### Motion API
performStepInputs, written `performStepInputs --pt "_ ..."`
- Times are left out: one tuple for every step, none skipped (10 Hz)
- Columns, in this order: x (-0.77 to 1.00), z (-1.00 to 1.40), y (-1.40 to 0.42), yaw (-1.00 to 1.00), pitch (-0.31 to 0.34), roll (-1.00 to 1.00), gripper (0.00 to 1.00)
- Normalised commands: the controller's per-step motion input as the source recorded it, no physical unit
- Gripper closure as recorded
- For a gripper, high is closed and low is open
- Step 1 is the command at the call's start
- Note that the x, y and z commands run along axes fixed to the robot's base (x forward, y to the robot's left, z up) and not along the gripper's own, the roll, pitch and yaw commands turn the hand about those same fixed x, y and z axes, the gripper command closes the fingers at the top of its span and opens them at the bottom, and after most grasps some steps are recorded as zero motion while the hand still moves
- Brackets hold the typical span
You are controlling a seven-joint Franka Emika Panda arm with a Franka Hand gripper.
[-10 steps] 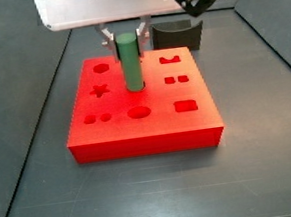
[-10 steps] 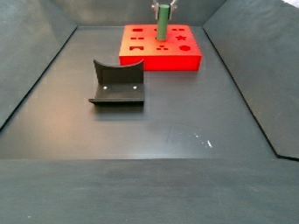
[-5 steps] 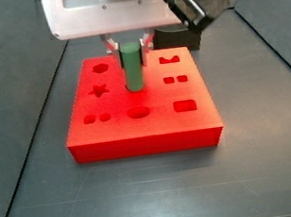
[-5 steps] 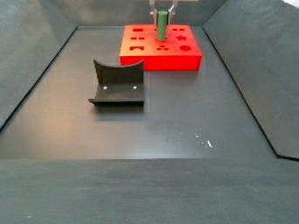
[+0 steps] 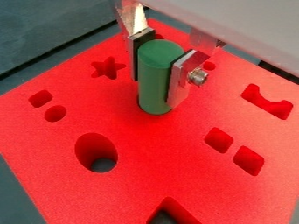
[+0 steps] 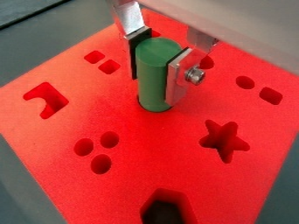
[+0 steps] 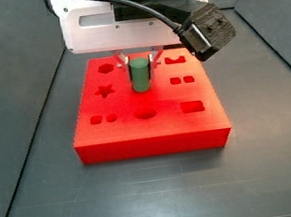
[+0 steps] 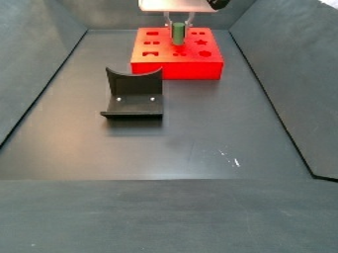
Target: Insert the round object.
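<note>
The gripper [image 5: 162, 59] has come down over the red block [image 7: 151, 130] since a second ago — the round object [image 5: 158, 77], upright and clamped in the jaws, now sits partly sunk in the middle hole, so insertion looks nearly done — release remains

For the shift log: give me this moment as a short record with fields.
gripper: over the middle of the block, shut on the green peg
green peg: upright, its lower end at or in a hole in the block's top
red block: flat on the floor, shaped holes on top
dark curved holder: on the floor, apart from the block, nothing in it
</note>
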Motion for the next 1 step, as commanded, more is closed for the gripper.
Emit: performStepInputs --pt "0.00 0.00 0.00 0.00 0.000 0.00 1.00"
